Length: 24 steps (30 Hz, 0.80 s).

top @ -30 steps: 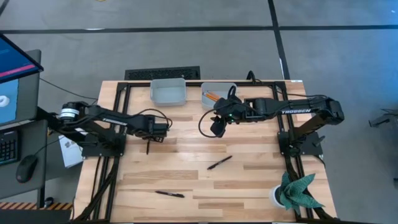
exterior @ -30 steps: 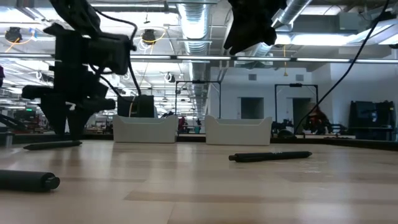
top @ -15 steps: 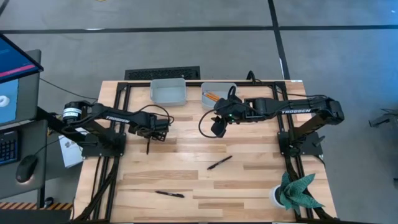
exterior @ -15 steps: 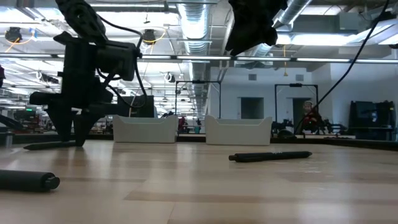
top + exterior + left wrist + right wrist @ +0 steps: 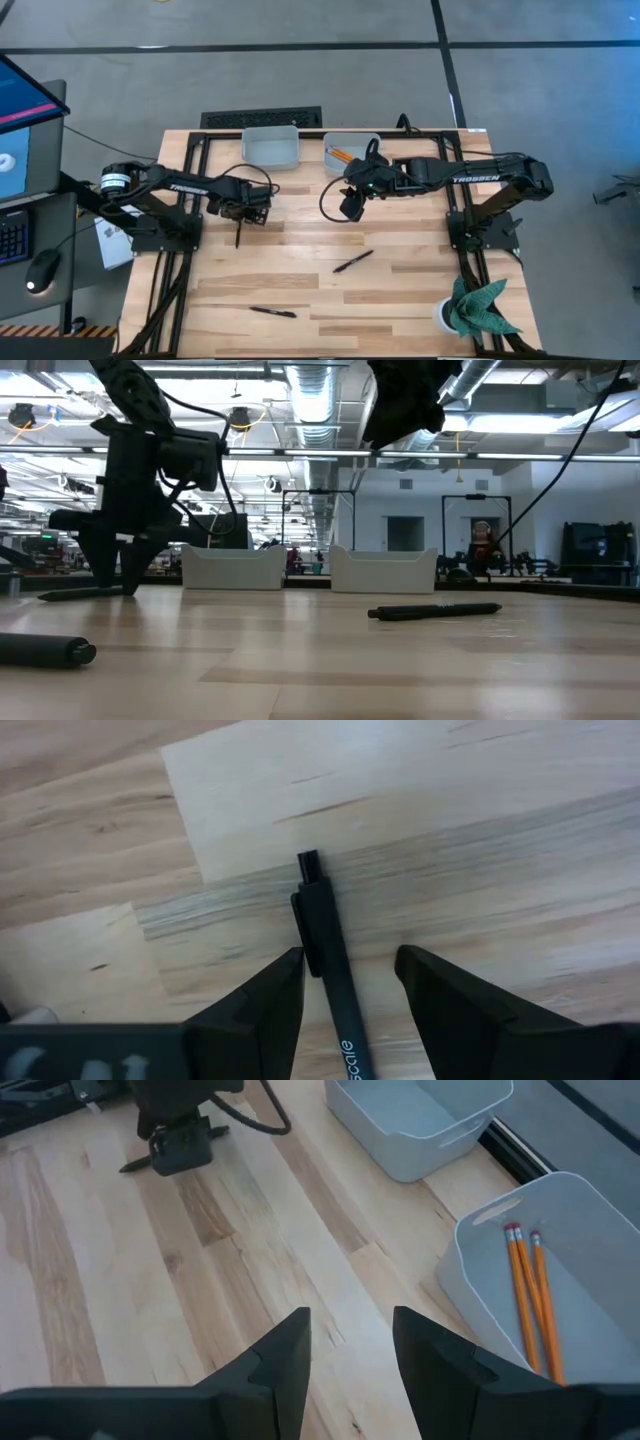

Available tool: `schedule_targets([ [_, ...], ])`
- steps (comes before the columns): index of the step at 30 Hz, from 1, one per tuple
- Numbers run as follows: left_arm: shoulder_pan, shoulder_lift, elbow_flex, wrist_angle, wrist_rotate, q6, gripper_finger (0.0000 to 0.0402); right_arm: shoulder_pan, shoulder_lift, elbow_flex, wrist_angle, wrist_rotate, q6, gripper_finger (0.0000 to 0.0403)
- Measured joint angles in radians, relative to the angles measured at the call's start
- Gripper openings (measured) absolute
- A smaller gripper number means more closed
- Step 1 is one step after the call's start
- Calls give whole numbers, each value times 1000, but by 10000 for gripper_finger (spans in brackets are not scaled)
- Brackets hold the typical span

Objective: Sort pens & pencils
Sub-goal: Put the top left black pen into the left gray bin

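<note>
High view: vs 0.5 s ago almost no change; left gripper (image 5: 240, 213) a touch lower over the thin black stick pen (image 5: 238, 236) on the light wooden slat table (image 5: 300, 280), front-left of the left grey plastic bin (image 5: 271, 147). Right gripper (image 5: 349, 205) in the same spot, just in front of the right grey plastic bin (image 5: 352, 150) holding the orange wooden pencils (image 5: 339, 154). Two more black pens lie well in front of the bins: one mid-table (image 5: 352, 261), one near the front edge (image 5: 272, 312). Pencil count hard to make out here. Low view: left gripper (image 5: 112, 570) tips at table level over the pen (image 5: 85, 593); right gripper (image 5: 400, 405) hangs high, fingers cut off by the frame top. Near pen (image 5: 45, 651) cut off at the edge; mid pen (image 5: 435, 611) whole. Left wrist view: fingers (image 5: 255, 1010) spread apart, straddling the pen (image 5: 330, 980), not touching it; pen's lower end hidden. Right wrist view: fingers (image 5: 285, 1355) apart, holding nothing; three pencils (image 5: 530, 1295) lie side by side in the right bin (image 5: 500, 1280), lower ends cut off; left bin (image 5: 420, 1120) partly out of frame.
</note>
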State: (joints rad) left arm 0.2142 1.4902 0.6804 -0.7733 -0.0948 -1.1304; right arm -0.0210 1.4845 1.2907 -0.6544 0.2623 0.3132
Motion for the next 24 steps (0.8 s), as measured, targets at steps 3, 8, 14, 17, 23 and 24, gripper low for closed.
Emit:
schedule_targets([
  [3, 14, 0, 0, 4, 13, -3, 167, 1, 0, 0, -3, 0, 0, 164],
  [8, 21, 0, 0, -4, 13, -7, 167, 1, 0, 0, -4, 0, -7, 166],
  [14, 20, 1, 2, -11, 1, -75, 167, 1, 0, 0, -5, 0, -9, 165],
  [17, 20, 1, 2, -12, 1, -71, 167, 1, 0, 0, -5, 0, -10, 164],
  [23, 20, 1, 2, -13, 5, -64, 167, 1, 0, 0, -5, -3, -9, 166],
  [24, 20, 1, 2, -13, 6, -64, 167, 1, 0, 0, -5, -3, -9, 166],
])
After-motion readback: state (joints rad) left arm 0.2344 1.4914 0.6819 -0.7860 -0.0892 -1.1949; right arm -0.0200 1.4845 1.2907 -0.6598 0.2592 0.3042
